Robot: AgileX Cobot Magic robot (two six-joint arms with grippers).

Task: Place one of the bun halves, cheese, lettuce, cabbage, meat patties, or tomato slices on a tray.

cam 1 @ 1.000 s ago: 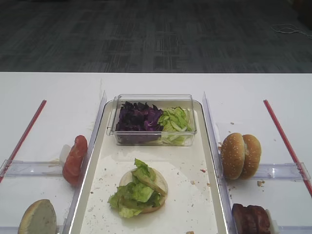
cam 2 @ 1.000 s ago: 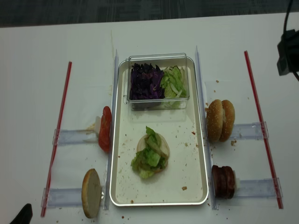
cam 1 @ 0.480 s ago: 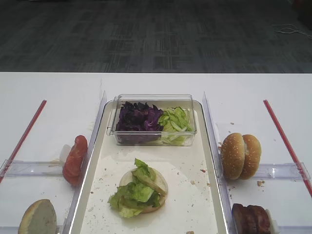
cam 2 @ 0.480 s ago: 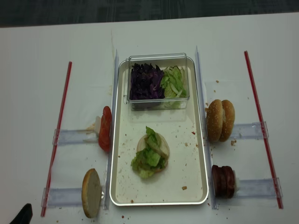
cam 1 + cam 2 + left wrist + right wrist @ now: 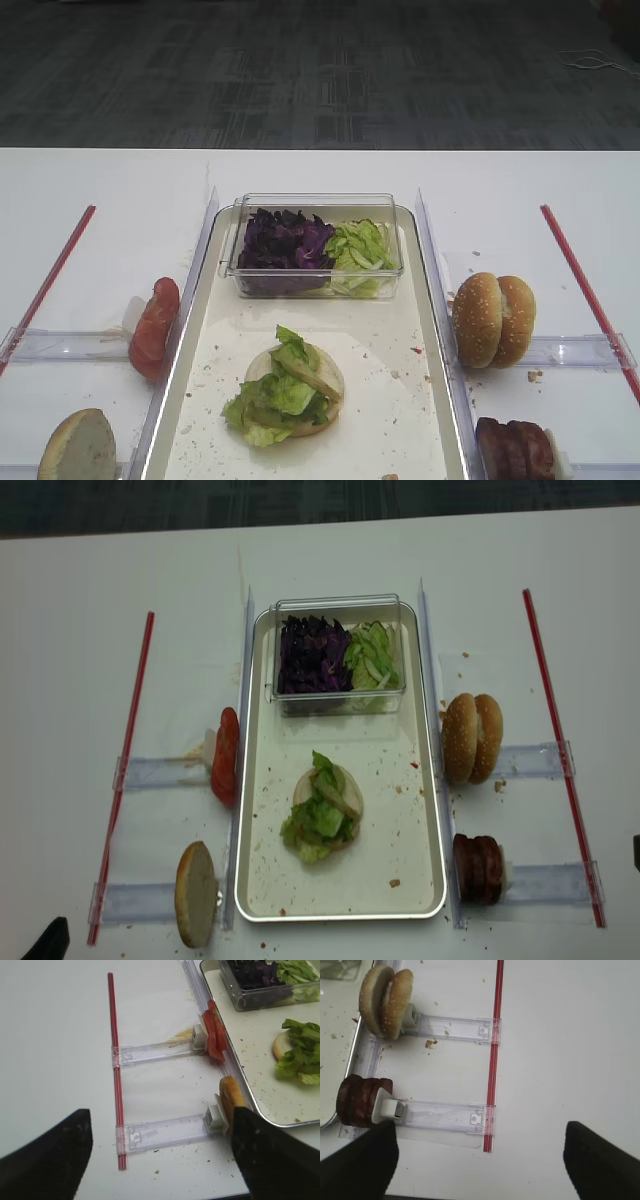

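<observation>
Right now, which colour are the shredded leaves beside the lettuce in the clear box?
Dark purple. The cabbage shows best in the exterior high view.

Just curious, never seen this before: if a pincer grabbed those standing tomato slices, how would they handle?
The tomato slices look glossy and wet, so probably slippery. They stand on edge against a small white pusher, so a nudge might topple them. They look thin and soft, so a hard squeeze would likely tear them.

Bun halves point(image 5: 386, 1000) above meat patties point(image 5: 359, 1100)
</observation>
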